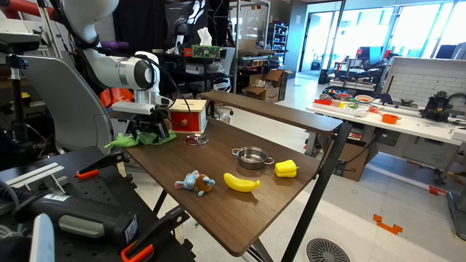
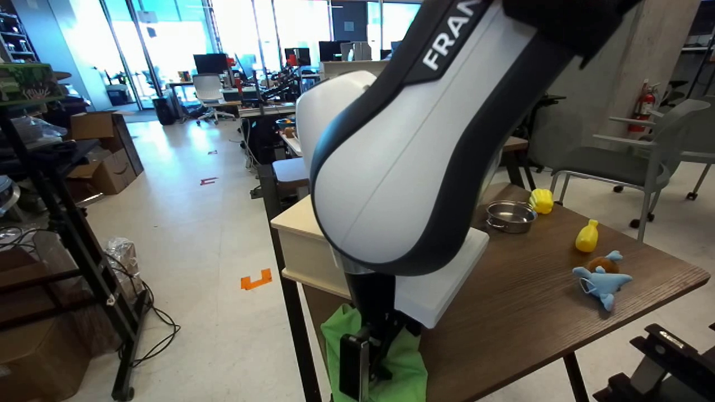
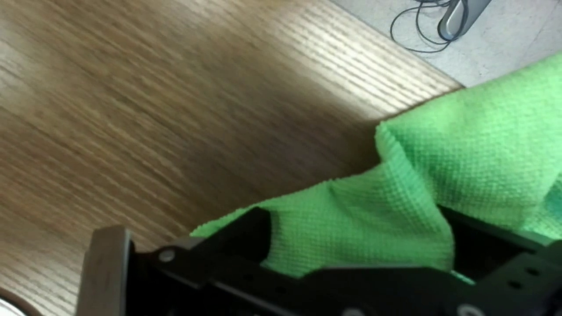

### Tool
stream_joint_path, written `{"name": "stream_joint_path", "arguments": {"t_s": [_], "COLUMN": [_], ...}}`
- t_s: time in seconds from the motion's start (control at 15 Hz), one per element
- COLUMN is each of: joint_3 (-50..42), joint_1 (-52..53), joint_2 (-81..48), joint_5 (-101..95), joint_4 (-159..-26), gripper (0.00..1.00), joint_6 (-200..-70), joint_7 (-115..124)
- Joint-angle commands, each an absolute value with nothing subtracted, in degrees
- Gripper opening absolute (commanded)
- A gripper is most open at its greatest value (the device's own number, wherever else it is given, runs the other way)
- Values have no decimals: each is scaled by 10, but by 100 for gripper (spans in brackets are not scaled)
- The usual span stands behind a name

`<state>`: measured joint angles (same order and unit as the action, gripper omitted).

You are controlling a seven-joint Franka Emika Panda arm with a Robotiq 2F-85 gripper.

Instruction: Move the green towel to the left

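The green towel [image 1: 123, 141] lies crumpled at the table's end near the robot, and part of it hangs past the edge. It also shows in an exterior view [image 2: 406, 363] under the arm and in the wrist view [image 3: 487, 149]. My gripper [image 1: 147, 136] is down at the towel, pointing downward. In the wrist view the gripper [image 3: 358, 230] has its two fingers wide apart, with a raised fold of towel between them. The fingers touch or nearly touch the cloth. The fingertips' lower ends are partly hidden by the towel in both exterior views.
A wooden box with a red front [image 1: 184, 118] stands close beside the gripper. A glass lid [image 1: 196, 139] lies near it. Farther along the brown table [image 1: 218, 153] are a metal pot [image 1: 252, 159], a yellow pepper [image 1: 285, 169], a banana [image 1: 241, 183] and a plush toy [image 1: 193, 181].
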<state>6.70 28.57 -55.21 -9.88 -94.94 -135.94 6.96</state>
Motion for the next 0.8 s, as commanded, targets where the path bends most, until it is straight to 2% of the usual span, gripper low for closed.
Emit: {"name": "stream_joint_path", "arguments": {"t_s": [0.0, 0.2, 0.4, 0.53, 0.6, 0.73], "joint_3": [54, 45, 50, 55, 63, 66], "joint_1": [293, 296, 295, 285, 280, 277], "joint_2": [-510, -439, -353, -295, -366, -340], "joint_5": [-116, -124, -142, -152, -139, -141], "joint_4": [-979, -1026, -1074, -1121, -1049, -1062], "gripper": [100, 100, 100, 100, 100, 100], "joint_6": [-1373, -1389, -1352, -1389, -1362, -1358], "joint_7": [100, 123, 123, 126, 116, 117]}}
